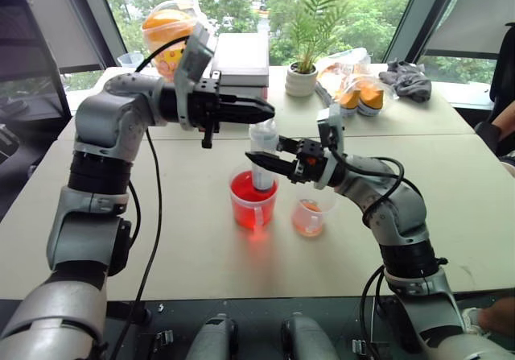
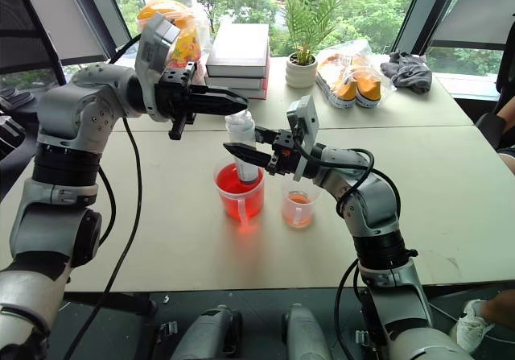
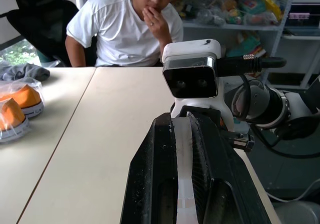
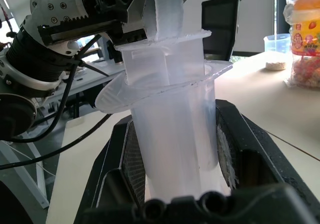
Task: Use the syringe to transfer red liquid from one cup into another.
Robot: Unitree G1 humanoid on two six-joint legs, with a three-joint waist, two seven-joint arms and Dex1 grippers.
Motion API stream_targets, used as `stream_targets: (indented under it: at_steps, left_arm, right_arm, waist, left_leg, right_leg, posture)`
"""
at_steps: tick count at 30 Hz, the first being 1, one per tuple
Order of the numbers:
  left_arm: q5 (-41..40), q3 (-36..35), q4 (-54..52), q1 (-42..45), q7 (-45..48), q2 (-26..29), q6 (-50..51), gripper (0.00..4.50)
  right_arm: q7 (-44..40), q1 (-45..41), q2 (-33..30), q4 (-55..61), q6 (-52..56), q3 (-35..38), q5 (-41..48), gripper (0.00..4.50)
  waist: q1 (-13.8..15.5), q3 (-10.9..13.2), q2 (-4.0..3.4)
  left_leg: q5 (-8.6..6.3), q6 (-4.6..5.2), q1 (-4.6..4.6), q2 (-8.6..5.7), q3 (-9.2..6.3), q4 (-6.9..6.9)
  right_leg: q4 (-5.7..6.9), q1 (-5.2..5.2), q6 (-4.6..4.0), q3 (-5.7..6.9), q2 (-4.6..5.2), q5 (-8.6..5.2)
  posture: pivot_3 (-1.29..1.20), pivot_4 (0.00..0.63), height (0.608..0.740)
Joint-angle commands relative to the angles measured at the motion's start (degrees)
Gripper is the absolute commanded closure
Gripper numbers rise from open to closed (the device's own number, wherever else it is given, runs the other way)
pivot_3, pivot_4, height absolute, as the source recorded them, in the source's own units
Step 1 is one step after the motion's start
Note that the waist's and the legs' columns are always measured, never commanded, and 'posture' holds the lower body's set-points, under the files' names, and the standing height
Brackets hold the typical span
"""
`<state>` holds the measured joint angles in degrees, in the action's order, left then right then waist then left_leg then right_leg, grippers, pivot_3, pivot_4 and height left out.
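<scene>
Tabletop (image 1: pixel 185 239) scene was mid-draw: right gripper (image 1: pixel 256 160) clamped syringe (image 1: pixel 263 146) barrel in big red cup (image 1: pixel 253 200), left gripper (image 1: pixel 261 109) pinched plunger ring, small cup (image 1: pixel 308 217) awaiting transfer.

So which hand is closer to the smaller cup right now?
The right. The right hand grips the syringe barrel over the larger red cup, just beside the smaller cup. The left hand pinches the plunger top, higher up.

Clear syringe (image 2: pixel 241 146) upright in larger red cup (image 2: pixel 239 192), smaller paler cup (image 2: pixel 298 207) just beside
</scene>
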<state>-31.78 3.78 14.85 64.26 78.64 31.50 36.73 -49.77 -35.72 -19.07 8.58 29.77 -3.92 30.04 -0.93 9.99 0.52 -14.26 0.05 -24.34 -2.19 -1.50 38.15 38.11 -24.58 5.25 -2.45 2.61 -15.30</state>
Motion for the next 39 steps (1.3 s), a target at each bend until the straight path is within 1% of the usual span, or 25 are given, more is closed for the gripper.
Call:
stream_targets:
  at_steps: [1, 21, 30, 31, 32, 33, 38, 39]
  left_arm:
    - [0.60, -4.25, 0.66, 4.65, -2.35, 1.80, -3.16, 4.42]
    - [0.70, -4.27, 1.69, 5.15, -2.53, 1.60, -4.74, 4.42]
    - [0.73, -2.48, -0.55, 2.43, -1.69, 2.19, -2.73, 4.42]
    - [0.78, -2.21, -0.84, 2.08, -1.76, 2.29, -2.35, 3.59]
    - [0.81, -2.00, -1.05, 1.76, -1.81, 2.37, -2.12, 3.26]
    - [0.90, -1.82, -1.02, 1.53, -1.77, 2.50, -2.06, 2.78]
    - [1.20, -1.45, -1.65, -0.22, -1.14, 3.70, -2.35, 0.16]
    - [1.10, -1.71, -1.82, -0.51, -1.00, 3.98, -2.40, 0.07]
  right_arm:
    - [-2.46, 1.59, 0.13, 0.59, 0.83, -3.66, 0.14, 2.91]
    - [-2.27, 1.17, 0.08, 2.03, 2.05, -3.70, 0.58, 2.91]
    - [-1.40, -1.18, 0.26, 3.01, 2.64, -2.05, 1.28, 2.91]
    - [-1.22, -1.61, 0.29, 3.06, 2.70, -1.70, 1.40, 2.91]
    - [-1.03, -2.05, 0.29, 3.09, 2.71, -1.34, 1.50, 2.91]
    - [-0.83, -2.56, 0.29, 3.01, 2.76, -0.98, 1.60, 2.91]
    - [-0.06, -4.87, -0.50, 2.69, 3.01, 0.90, 2.34, 2.91]
    - [0.05, -5.20, -0.70, 2.63, 3.07, 1.23, 2.45, 2.91]
  waist:
    - [0.01, 0.00, 0.00]
    - [-0.02, 0.00, 0.00]
    - [-0.03, 0.00, 0.00]
    - [-0.04, 0.00, 0.00]
    - [-0.09, 0.00, 0.00]
    - [-0.09, 0.00, 0.00]
    - [-0.09, 0.01, 0.00]
    - [-0.09, 0.01, -0.01]
  left_leg:
    - [0.00, 0.00, 0.00, 0.00, 0.00, 0.00]
    - [0.00, 0.00, 0.00, 0.00, 0.00, 0.00]
    - [0.00, 0.00, 0.00, 0.00, 0.00, 0.00]
    - [0.00, 0.00, 0.00, 0.00, 0.00, 0.00]
    - [0.00, 0.00, 0.00, 0.00, 0.00, 0.00]
    - [0.00, 0.00, 0.00, 0.01, 0.00, 0.00]
    - [0.00, 0.00, 0.00, 0.01, -0.01, 0.01]
    - [0.00, 0.00, 0.00, 0.00, -0.01, 0.00]
  right_leg:
    - [0.00, 0.00, 0.00, 0.00, 0.00, 0.00]
    - [0.00, 0.00, 0.00, 0.00, 0.00, 0.00]
    - [0.00, 0.00, 0.00, 0.00, 0.00, 0.00]
    - [0.00, 0.00, 0.00, 0.00, 0.00, 0.00]
    - [0.00, 0.00, 0.00, 0.00, 0.00, 0.00]
    - [0.00, -0.01, 0.00, 0.00, -0.01, 0.00]
    - [0.01, -0.01, 0.00, 0.01, -0.01, 0.00]
    - [0.01, -0.01, 0.00, 0.00, 0.00, 0.00]
  posture:
    - [0.00, 0.150, 0.740]
    - [0.00, 0.150, 0.740]
    - [0.00, 0.150, 0.740]
    - [0.00, 0.150, 0.740]
    - [0.00, 0.150, 0.740]
    - [0.00, 0.150, 0.740]
    - [0.00, 0.150, 0.740]
    - [0.00, 0.150, 0.740]
